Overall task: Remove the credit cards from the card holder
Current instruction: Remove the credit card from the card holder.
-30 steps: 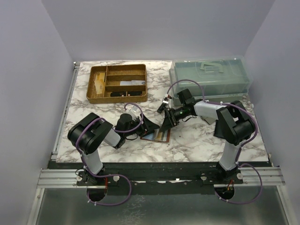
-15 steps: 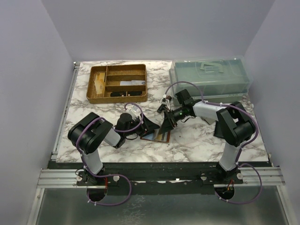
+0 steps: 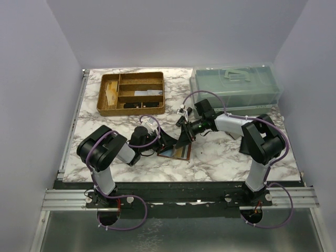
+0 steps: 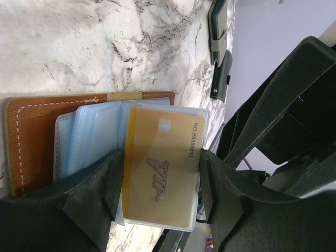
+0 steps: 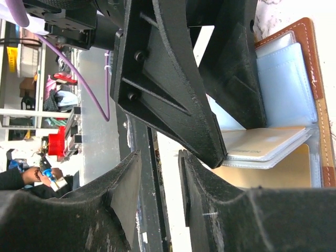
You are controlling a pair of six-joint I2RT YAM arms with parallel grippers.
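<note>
**Clamping with left gripper [image 4: 160, 153], right gripper [image 5: 157, 157] empty**

The left gripper is closed across one clear sleeve [image 4: 157, 222] of the holder [image 4: 31, 142]. Its fingers [image 4: 89, 205] sit one on each long edge of the sleeve, and both look to be touching. The jaws stand wide, held apart by the sleeve. A yellow card [image 4: 160, 173], printed VIP, sits wholly inside that sleeve. The sleeve is lifted off the leather cover. The other pale pages [image 4: 100, 136] fan out beside it, toward the stitched edge.

The holder lies open on the marble table [image 3: 220, 157], mid-table toward the near edge, between the two arms. In the right wrist view a tan card [image 5: 283, 170] lies flat in the pocket under the lifted sleeve.

The right gripper's jaws are part open with a narrow gap and nothing between them. Its tips sit just beside the nearer finger of the left gripper, at the sleeve's free end. That finger lies between the tips and the sleeve edge, so the right gripper is off both card and sleeve. Whether its tips touch the left finger, cannot tell.

In the top view both grippers meet over the holder, tips just beside each other. A gold tray [image 3: 131, 93] sits far left and a clear box [image 3: 236, 86] far right, both well apart from the holder.
</note>
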